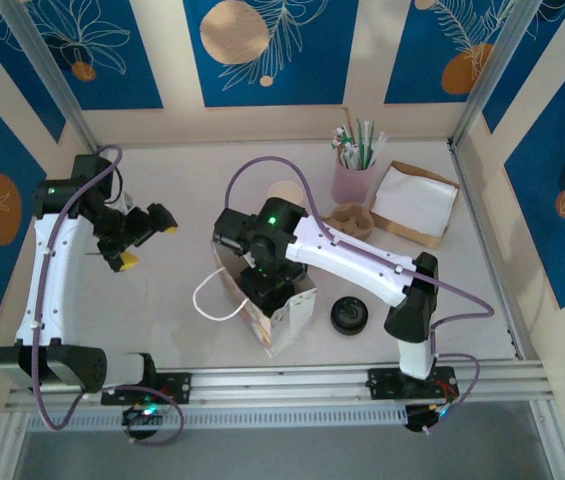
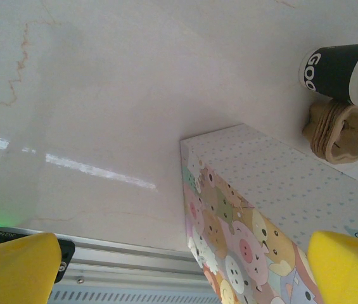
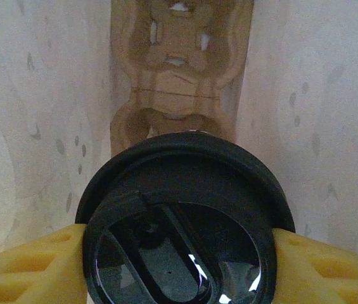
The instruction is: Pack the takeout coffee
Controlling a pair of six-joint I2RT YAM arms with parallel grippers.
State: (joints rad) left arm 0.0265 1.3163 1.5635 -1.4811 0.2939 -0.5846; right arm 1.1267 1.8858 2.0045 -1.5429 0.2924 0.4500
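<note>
Nearest, just right of the middle of the desk, a coffee cup with a black lid stands by itself. Just left of it stands an open paper bag printed with cartoon animals, its white loop handle drooping to the left. The right arm reaches across from the right and dips into the bag's mouth. Inside, the right hand is clamped on the coffee, a yellow finger pressed to each side of its round black lid. Beyond the lid, between the bag's pale walls, a brown cardboard insert shows.

Left of the bag and well apart from it, the left hand hangs over bare desk with its fingers spread wide and nothing between them.

Farther back, a cardboard holder sits beside a paper cup with a dark band. Behind them stands a pink cup of straws, and to its right lies a brown paper packet with a white top.
</note>
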